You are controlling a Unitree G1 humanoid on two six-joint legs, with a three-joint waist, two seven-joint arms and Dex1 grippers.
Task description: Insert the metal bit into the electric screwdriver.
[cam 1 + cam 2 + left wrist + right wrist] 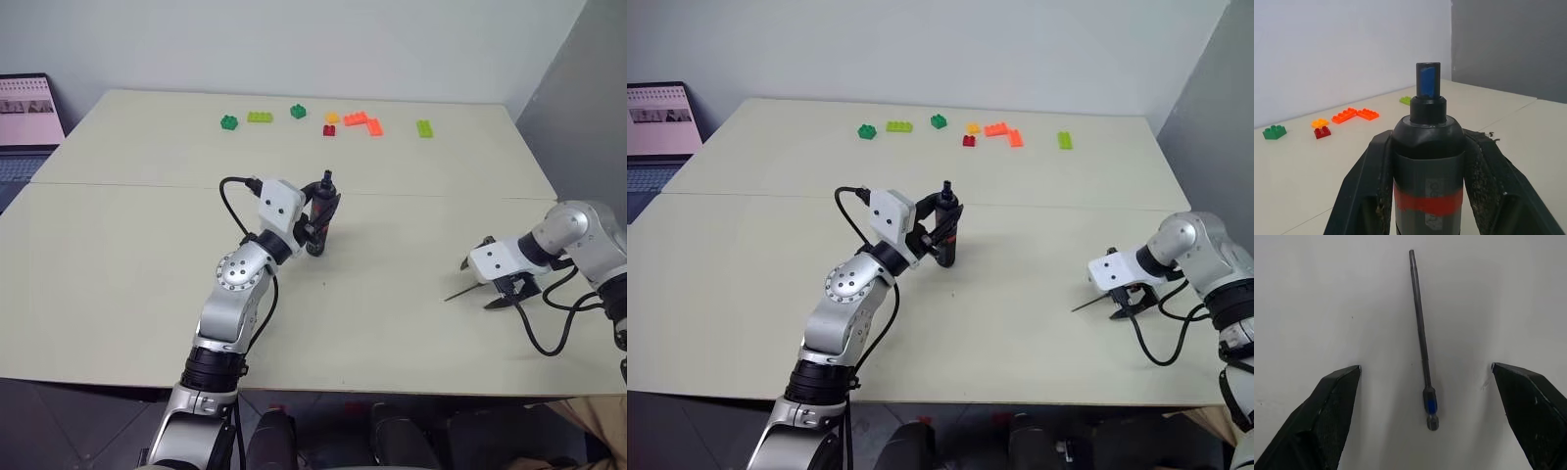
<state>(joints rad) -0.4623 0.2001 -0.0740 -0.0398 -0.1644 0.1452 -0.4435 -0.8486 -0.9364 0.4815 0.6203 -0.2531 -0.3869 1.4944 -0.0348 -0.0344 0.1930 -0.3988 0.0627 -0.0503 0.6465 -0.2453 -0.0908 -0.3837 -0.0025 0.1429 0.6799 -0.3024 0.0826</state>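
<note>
Left gripper (318, 217) clamping electric screwdriver (321, 208), right gripper (1425, 372) spread around metal bit (1422, 340).

black screwdriver (1428, 166) – red band, grey bit (1421, 335) – blue band

Lower body of the electric screwdriver (1428, 161) behind pincer fingers (1367, 191).

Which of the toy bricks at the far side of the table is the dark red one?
The small dark red brick, sitting just nearer the robot than the yellow-orange brick, left of the orange L-shaped piece. The others are green or lime.
</note>
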